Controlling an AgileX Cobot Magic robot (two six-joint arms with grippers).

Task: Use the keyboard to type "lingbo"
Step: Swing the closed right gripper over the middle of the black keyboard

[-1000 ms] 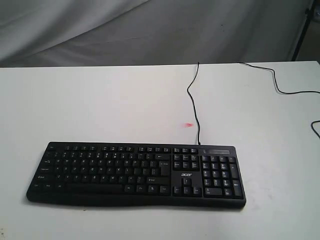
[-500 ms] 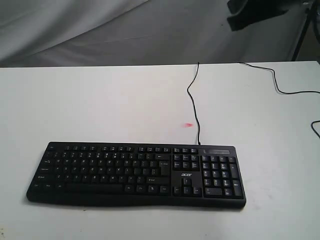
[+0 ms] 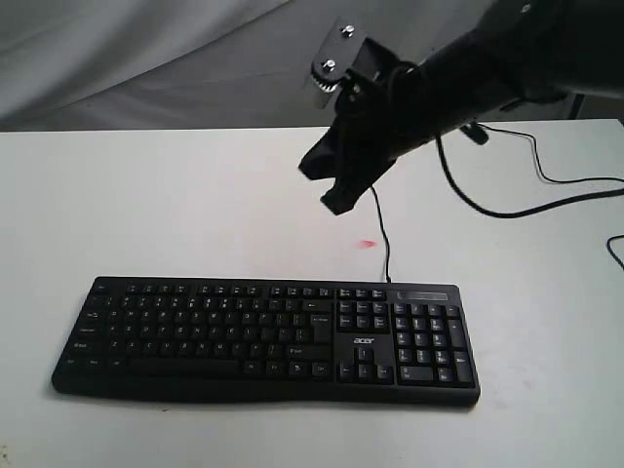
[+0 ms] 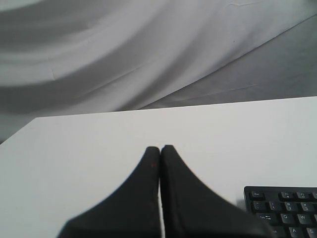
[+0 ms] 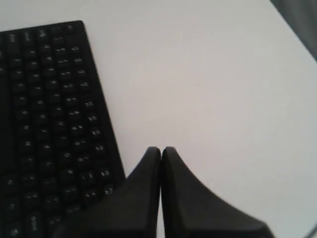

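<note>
The black keyboard [image 3: 263, 336] with its white acer logo lies flat near the front of the white table [image 3: 146, 205]; its thin cable [image 3: 380, 229] runs back from its far edge. My right gripper [image 3: 336, 200] hangs in the air behind the keyboard, above the cable, shut and empty. In the right wrist view the right gripper [image 5: 161, 148] has its tips pressed together beside the keyboard [image 5: 49, 124]. The left gripper [image 4: 160, 147] is shut and empty over bare table, with a corner of the keyboard [image 4: 285, 208] at the edge; it does not show in the exterior view.
A second black cable [image 3: 546, 175] loops over the table's back right corner. A small red mark [image 3: 368, 244] sits on the table behind the keyboard. Grey cloth [image 3: 146, 58] hangs behind the table.
The right arm has swung in from the upper right and now hangs over the table behind the keyboard. The keyboard has not moved.
</note>
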